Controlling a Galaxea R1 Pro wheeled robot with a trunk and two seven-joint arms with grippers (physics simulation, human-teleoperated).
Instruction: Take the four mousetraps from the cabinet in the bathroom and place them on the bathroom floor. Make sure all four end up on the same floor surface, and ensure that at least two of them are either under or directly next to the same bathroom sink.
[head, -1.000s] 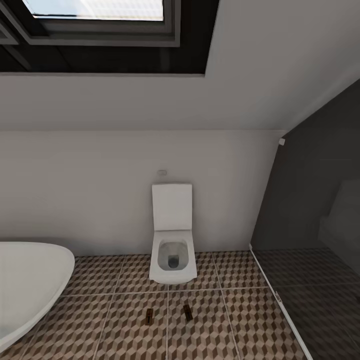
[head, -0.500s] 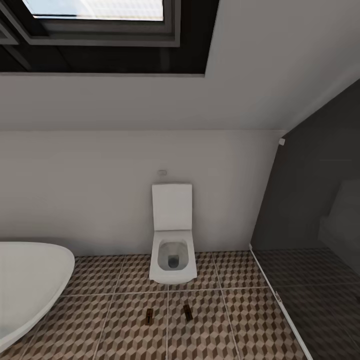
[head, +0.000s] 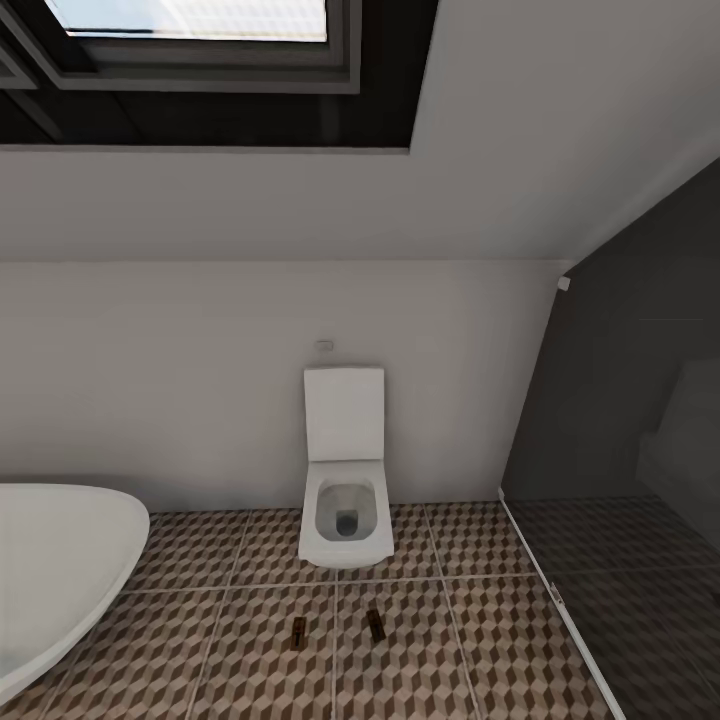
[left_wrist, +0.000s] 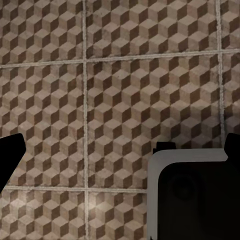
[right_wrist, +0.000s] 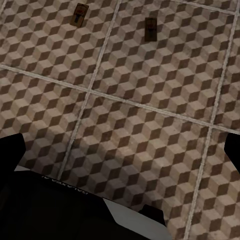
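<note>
- A white square toilet (head: 346, 478) is seen against a plain white wall (head: 180, 370), lid raised.
- A small white plate (head: 324, 345) is fixed to that wall just above the toilet.
- Cube-patterned brown-and-beige tiles (head: 230, 650) are laid in front of the toilet, pale grout between.
- A white oval bathtub (head: 55, 570) is set well left of the toilet.
- A dark glass panel (head: 630, 450) is stood to the toilet's right.
- Overhead, a dark-framed skylight (head: 190, 30) is lit brightly.

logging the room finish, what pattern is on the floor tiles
A brown-and-beige cube pattern with pale grout lines on the bathroom floor, clearest in the left wrist view.
</note>
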